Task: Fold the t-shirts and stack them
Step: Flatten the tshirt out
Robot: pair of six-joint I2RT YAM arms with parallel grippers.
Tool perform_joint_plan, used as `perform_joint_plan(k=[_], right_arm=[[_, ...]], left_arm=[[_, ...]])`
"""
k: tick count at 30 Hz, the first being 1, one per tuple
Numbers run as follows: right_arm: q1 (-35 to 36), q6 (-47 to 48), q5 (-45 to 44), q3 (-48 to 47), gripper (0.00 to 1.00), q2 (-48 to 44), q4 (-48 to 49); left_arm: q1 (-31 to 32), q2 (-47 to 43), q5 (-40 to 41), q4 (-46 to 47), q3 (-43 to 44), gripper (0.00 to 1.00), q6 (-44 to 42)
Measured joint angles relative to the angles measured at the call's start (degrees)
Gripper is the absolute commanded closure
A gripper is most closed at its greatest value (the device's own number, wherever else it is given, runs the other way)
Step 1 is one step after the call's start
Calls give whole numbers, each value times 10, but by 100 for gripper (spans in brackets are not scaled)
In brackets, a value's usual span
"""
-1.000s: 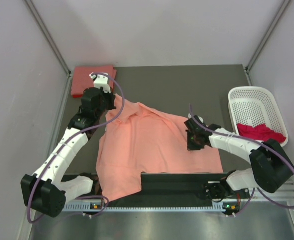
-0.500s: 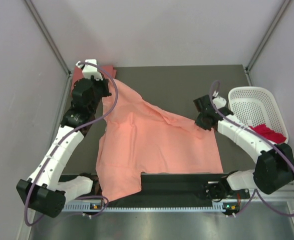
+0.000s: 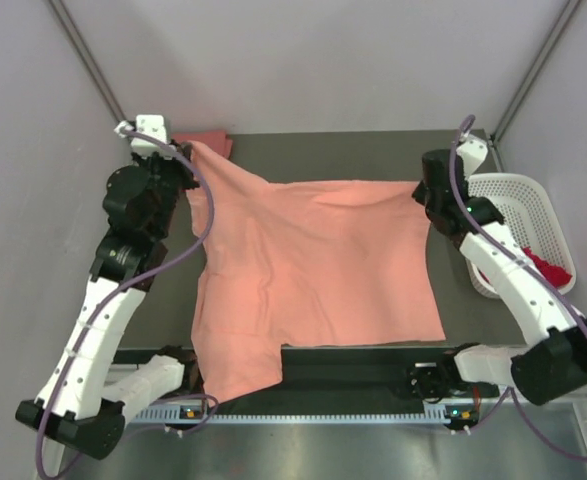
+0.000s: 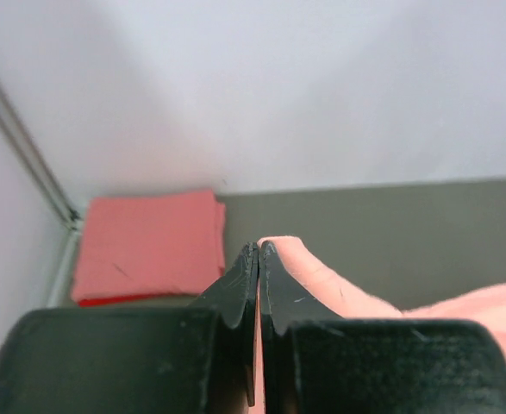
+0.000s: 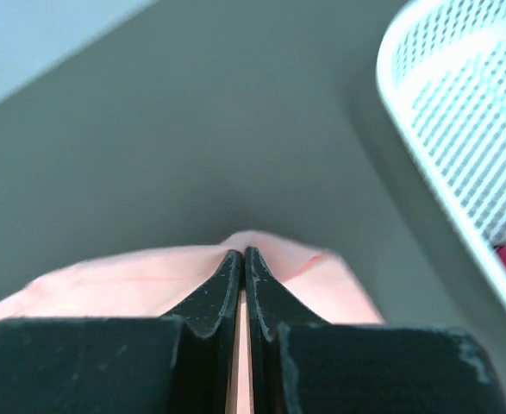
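Midway through the laundry job, the left gripper (image 4: pixel 259 246) and right gripper (image 5: pixel 242 253) are each pinched tight on a far corner of a light salmon-pink cotton t-shirt (image 3: pixel 313 260). They hold its far edge sagging between them, while the rest of the cloth trails back from the claws toward the arm bases, spread over the dark grey table (image 3: pixel 353 155). Just beyond the left claw and to its left lies a neatly folded coral-red tee (image 4: pixel 145 246), flat in the far corner and evidently finished. A darker red strip shows along its near edge, though whether that is a second garment or a lower layer of the same one is hard to tell. Beside the right claw, on its right, stands a white perforated plastic basket (image 3: pixel 513 190) with a crumpled deep magenta-red t-shirt (image 3: pixel 548 265) inside, not yet taken out. By that count one shirt looks folded, one is being laid out ahead of folding, and one waits; the stack is yet to be built.
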State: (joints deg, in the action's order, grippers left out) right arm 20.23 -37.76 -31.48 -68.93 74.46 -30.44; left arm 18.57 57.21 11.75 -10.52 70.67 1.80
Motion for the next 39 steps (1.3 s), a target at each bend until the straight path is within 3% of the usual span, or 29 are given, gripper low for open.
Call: perform_joint_plan(k=[6,14,29,39], right_arm=[[-24,67,-30,-14,100,-97,19],[-31,72,-30,-59,100,-156,2],[-31,119,113,-182,100,-324,0],[-31,198,206,-182,100,-338,143]], left_arm=[[0,-65,44,-1,41,100,-20],[0,-93,19,-28,130,100,-23],[0,-142,-72,-57,357,100,-33],[0,-126,-98,55,325,100,-35]])
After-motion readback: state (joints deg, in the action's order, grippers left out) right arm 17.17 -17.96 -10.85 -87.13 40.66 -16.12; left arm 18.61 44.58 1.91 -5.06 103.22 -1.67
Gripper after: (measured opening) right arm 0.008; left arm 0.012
